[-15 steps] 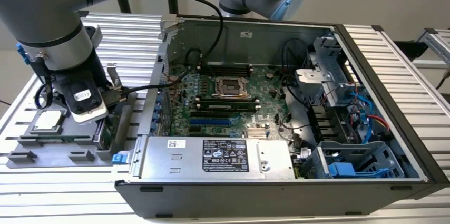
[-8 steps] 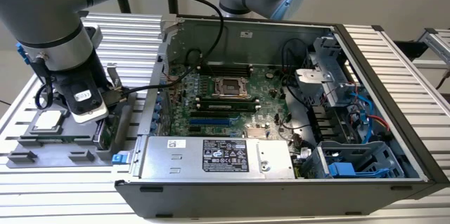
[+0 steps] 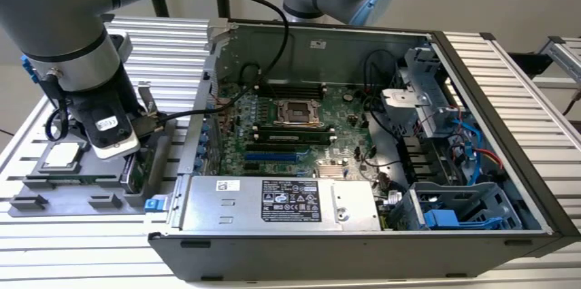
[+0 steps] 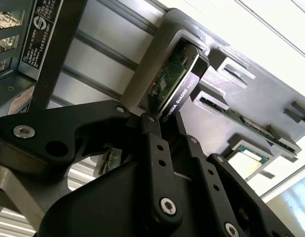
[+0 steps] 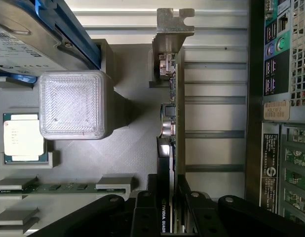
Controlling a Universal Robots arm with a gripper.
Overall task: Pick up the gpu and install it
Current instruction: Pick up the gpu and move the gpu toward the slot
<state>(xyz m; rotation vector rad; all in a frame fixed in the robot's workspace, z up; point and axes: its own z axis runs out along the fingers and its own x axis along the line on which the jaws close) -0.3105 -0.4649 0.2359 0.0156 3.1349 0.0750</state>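
My tool (image 5: 168, 197) is drawn in narrow around the gpu (image 5: 173, 113), one finger against the black cooler face and the other against the green board face, and in both wrist views I see no gap between pads and card, so I take it as clamped. In the second wrist view the tool (image 4: 167, 129) grips the card low, and the gpu (image 4: 176, 81) stands on edge in the slot of the grey holder (image 4: 251, 98). Its silver bracket (image 5: 174, 22) is at the far end from my fingers, seated against the holder's end post. In the exterior view the gpu (image 3: 135, 170) stands at the edge of the holder (image 3: 54, 202) nearest the computer case (image 3: 363, 256), toward the exterior view's left, on the slatted desk (image 3: 508, 64). On the board side, a strip of bare desk (image 5: 216, 118) lies between the card and the case wall (image 5: 255, 98), a tight lane. On the cooler side there is open holder floor (image 5: 133, 153), then a pale ribbed block (image 5: 71, 103), the processor chip (image 5: 23, 137), a memory stick (image 5: 58, 187) and the hard drive (image 5: 24, 44) in its blue frame, all apart from the card. The case lies open with its motherboard (image 3: 290, 126) facing up.
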